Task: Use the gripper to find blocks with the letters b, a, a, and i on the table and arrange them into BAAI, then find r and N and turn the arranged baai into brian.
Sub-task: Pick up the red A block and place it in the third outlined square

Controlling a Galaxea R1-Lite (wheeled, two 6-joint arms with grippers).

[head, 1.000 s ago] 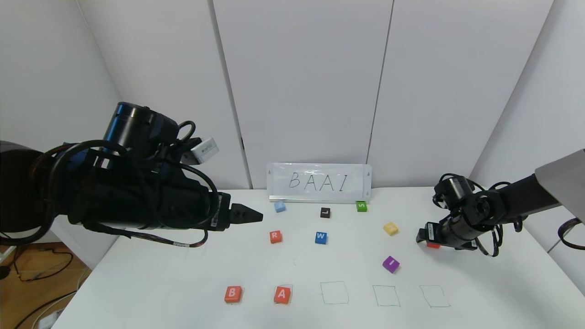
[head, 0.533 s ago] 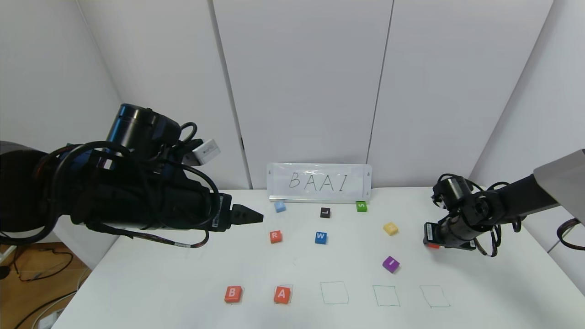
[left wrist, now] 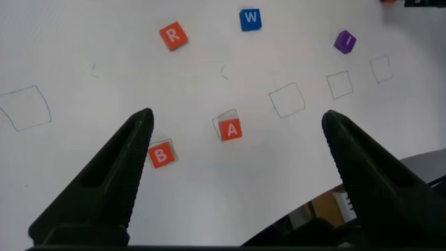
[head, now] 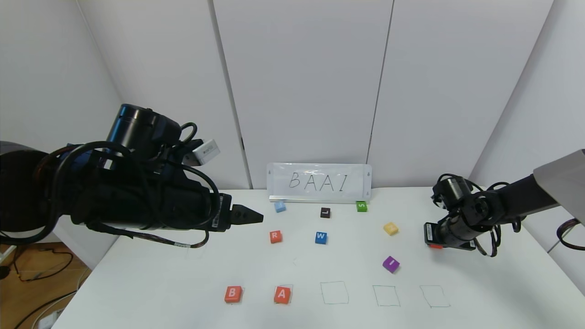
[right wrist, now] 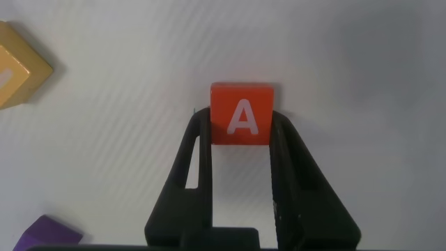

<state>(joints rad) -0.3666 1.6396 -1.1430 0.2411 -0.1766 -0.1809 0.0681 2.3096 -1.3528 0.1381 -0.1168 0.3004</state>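
From the head camera, the right tool sits low on the white counter at the far right, and a sliver of an orange-red cube shows under its tip. The left tool hangs above the left side, clear of everything. A B block and an A block already sit at the near edge, with three pen-drawn squares vacant to their right. The purple I block lies between the right tool and those squares, so a low carry toward the third square could knock it. The R block waits farther back, near the blue W block.

The left wrist camera looks down past the left tool's fingers, spread wide apart with nothing between them, at the B block and A block below. All cubes look like smooth, hard, matte pieces with crisp edges and white printed letters.

The right wrist camera shows the right tool clamped on the second A block, its black fingers pressing the two side faces. Only the nearer part of the cube seems pinched, and the faces look slick; I judge the block could pivot or slip out on lifting. A yellow cube lies just to one side, untouched.
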